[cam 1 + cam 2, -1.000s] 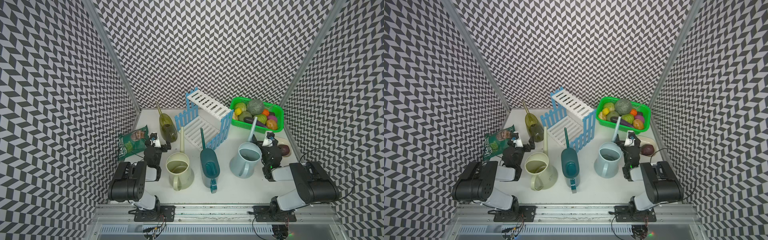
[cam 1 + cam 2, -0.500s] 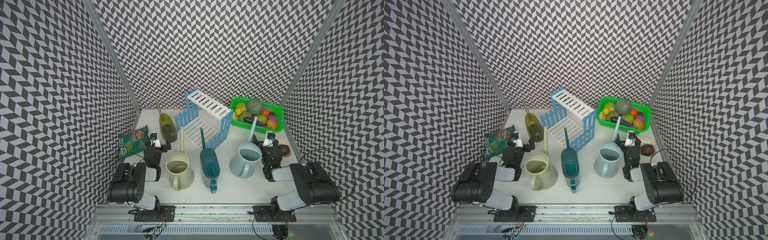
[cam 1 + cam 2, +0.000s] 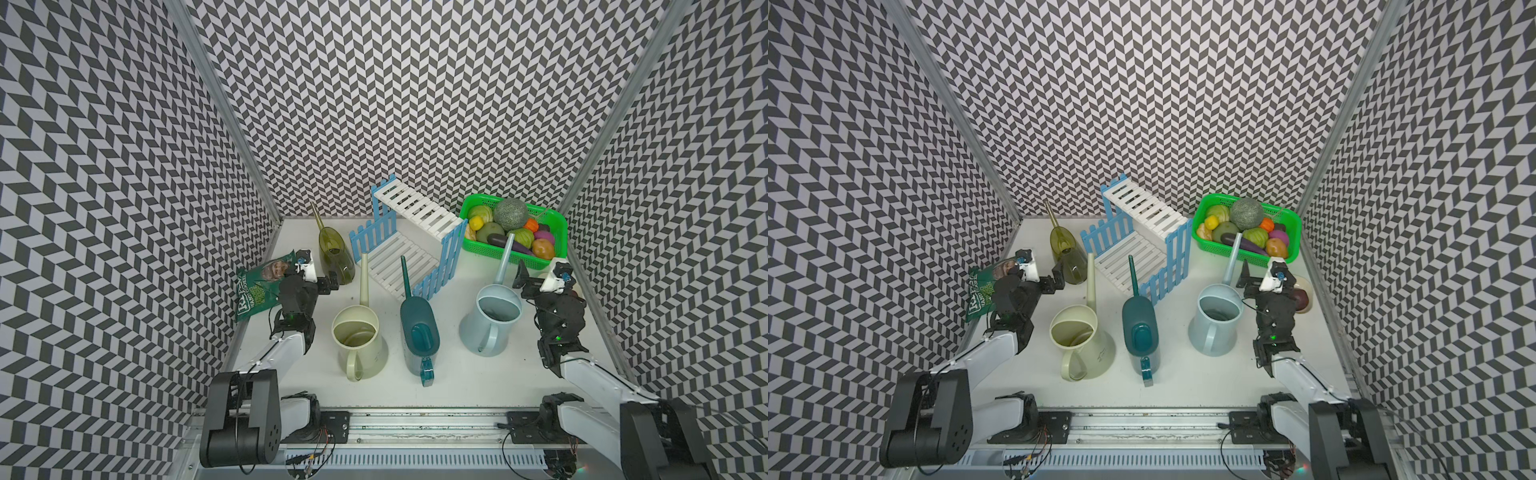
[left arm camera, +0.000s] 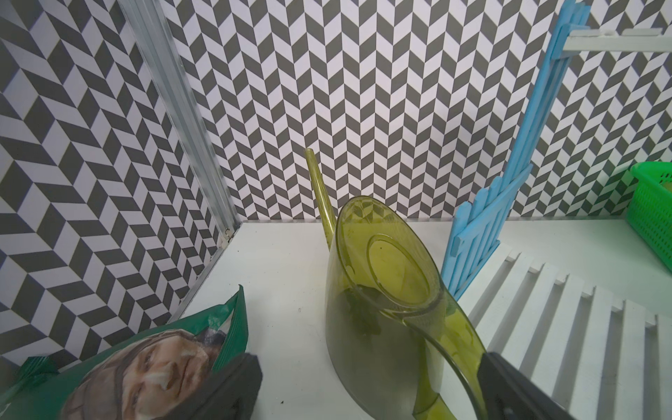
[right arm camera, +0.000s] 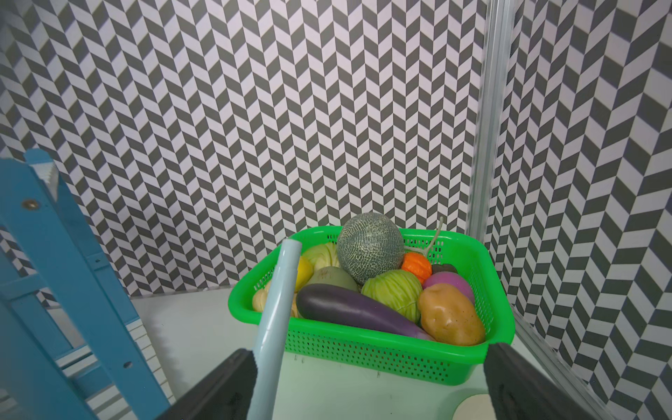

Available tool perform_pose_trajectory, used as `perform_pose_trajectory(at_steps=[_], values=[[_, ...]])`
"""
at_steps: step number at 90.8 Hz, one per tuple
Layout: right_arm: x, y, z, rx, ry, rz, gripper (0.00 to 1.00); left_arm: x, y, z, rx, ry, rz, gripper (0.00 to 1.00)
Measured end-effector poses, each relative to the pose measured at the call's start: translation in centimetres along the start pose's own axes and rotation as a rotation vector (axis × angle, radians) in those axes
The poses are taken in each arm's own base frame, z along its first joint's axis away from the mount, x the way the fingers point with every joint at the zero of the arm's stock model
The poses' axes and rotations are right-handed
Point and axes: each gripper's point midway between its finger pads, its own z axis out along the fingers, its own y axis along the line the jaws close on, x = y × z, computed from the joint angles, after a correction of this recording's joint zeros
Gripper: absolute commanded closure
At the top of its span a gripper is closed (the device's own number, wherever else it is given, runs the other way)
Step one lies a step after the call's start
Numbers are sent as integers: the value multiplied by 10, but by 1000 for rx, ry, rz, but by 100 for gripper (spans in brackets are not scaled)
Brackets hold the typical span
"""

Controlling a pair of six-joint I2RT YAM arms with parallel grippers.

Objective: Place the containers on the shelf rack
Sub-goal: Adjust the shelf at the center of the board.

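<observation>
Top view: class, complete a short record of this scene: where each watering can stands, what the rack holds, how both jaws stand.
shelf rack: back centre, no cans on either tier
olive-green can: upright on table, left of rack
cream can: upright, in front of rack
dark teal can: upright, in front of rack
pale blue can: upright, near green basket
left jaws: open, at olive-green can's handle
right jaws: open, beside pale blue can's spout
other: chip bag, left edge

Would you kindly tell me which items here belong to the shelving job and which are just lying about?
For the job: olive can, cream can, teal can, pale blue can, rack.

Lying about: produce basket, chip bag.
</observation>
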Motion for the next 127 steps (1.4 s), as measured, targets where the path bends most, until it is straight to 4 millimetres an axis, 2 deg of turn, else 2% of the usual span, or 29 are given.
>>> perform_pose_trajectory(at_steps=[12, 25, 31, 35, 44, 54, 59, 66, 78, 90, 101, 110, 127], values=[[-40, 7, -6, -31, -28, 57, 2, -27, 4, 2, 18, 21, 25, 0], [-90, 32, -15, -166, -51, 145, 14, -78, -3, 13, 104, 28, 128, 0], [-111, 53, -16, -250, -34, 171, 14, -103, -12, 22, 171, 30, 182, 0], [-124, 73, -17, -314, -18, 177, 14, -114, -19, 32, 225, 39, 214, 0], [-138, 133, -26, -465, 39, 166, 9, -119, -32, 62, 352, 98, 253, 0], [-129, 198, -36, -605, 136, 118, 5, -98, -43, 93, 465, 192, 250, 0], [-118, 219, -38, -639, 185, 87, 3, -84, -47, 105, 501, 237, 241, 1], [-98, 236, -37, -653, 247, 49, 0, -67, -51, 119, 532, 288, 237, 3], [-67, 250, -33, -651, 330, -9, 0, -54, -60, 135, 565, 326, 259, 4], [-46, 259, -21, -627, 383, -42, 0, -50, -78, 140, 593, 325, 309, 6], [-34, 266, -5, -589, 412, -63, 4, -39, -93, 148, 611, 338, 338, 12], [-28, 269, 7, -555, 422, -74, 9, -26, -103, 155, 630, 357, 339, 13], [-20, 274, 28, -491, 429, -99, 19, -12, -104, 164, 624, 373, 333, 17]])
